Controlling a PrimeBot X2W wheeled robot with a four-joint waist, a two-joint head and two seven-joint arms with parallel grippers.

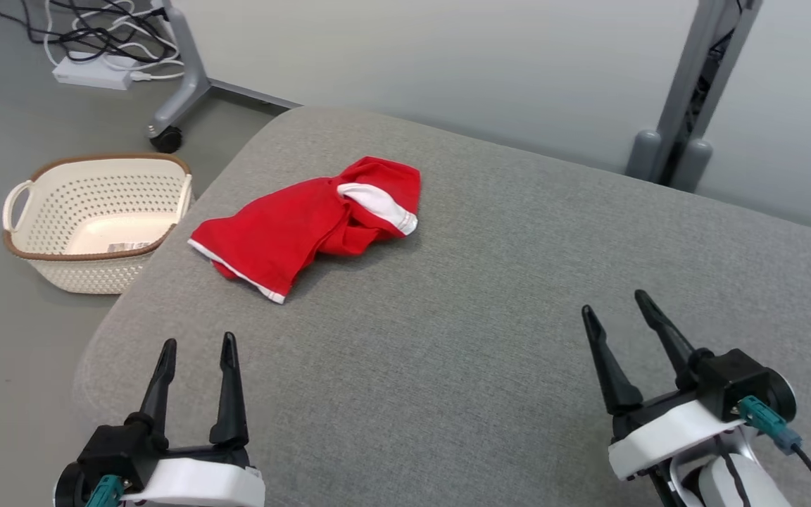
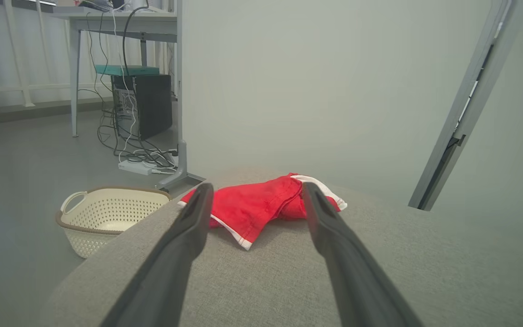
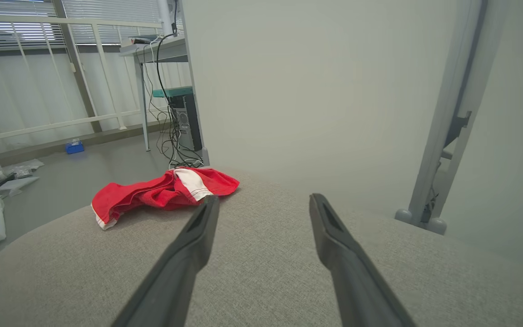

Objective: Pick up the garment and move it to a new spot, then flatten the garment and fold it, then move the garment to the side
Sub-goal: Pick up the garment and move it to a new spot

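Note:
A red garment (image 1: pixel 307 225) with white trim lies crumpled on the grey cushioned surface (image 1: pixel 490 296), toward its far left. It shows ahead in the left wrist view as the garment (image 2: pixel 252 206) and off to the left in the right wrist view as the garment (image 3: pixel 152 193). My left gripper (image 1: pixel 198 345) hovers open at the near left, well short of the cloth, nothing between its fingers. At the near right my right gripper (image 1: pixel 617 303) is open too, empty and far from the garment.
A cream perforated basket (image 1: pixel 89 218) stands on the floor just left of the surface. Behind it are a wheeled stand leg (image 1: pixel 180 91), cables and a power strip (image 1: pixel 92 70). A grey post (image 1: pixel 694 91) rises at the back right against the wall.

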